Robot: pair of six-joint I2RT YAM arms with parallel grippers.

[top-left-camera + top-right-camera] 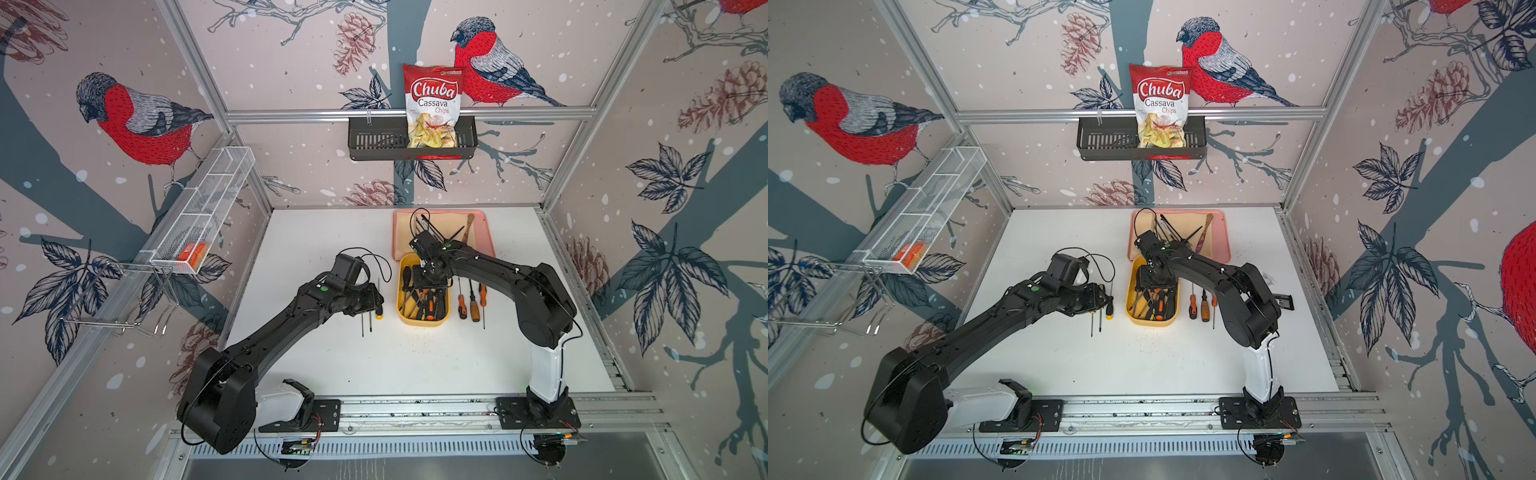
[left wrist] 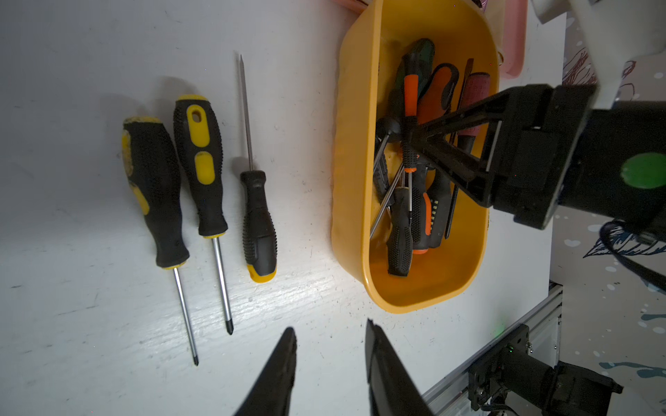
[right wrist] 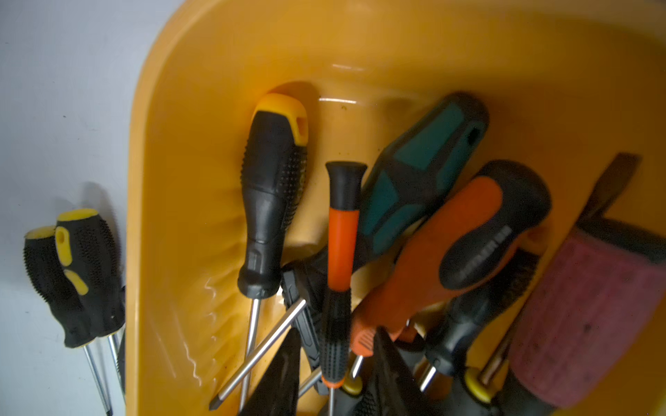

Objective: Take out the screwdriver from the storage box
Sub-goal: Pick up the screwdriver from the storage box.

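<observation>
The mustard-yellow storage box stands mid-table and holds several screwdrivers. My right gripper reaches down into the box. It is open, its fingers either side of a slim black-and-orange screwdriver with gaps on both sides. My left gripper is open and empty, over bare table left of the box. Three black-and-yellow screwdrivers lie side by side on the table beneath it.
Three more screwdrivers lie right of the box. Behind it sits a pink tray with tools. On the back wall hangs a black basket holding a chips bag. A white wire shelf lines the left wall.
</observation>
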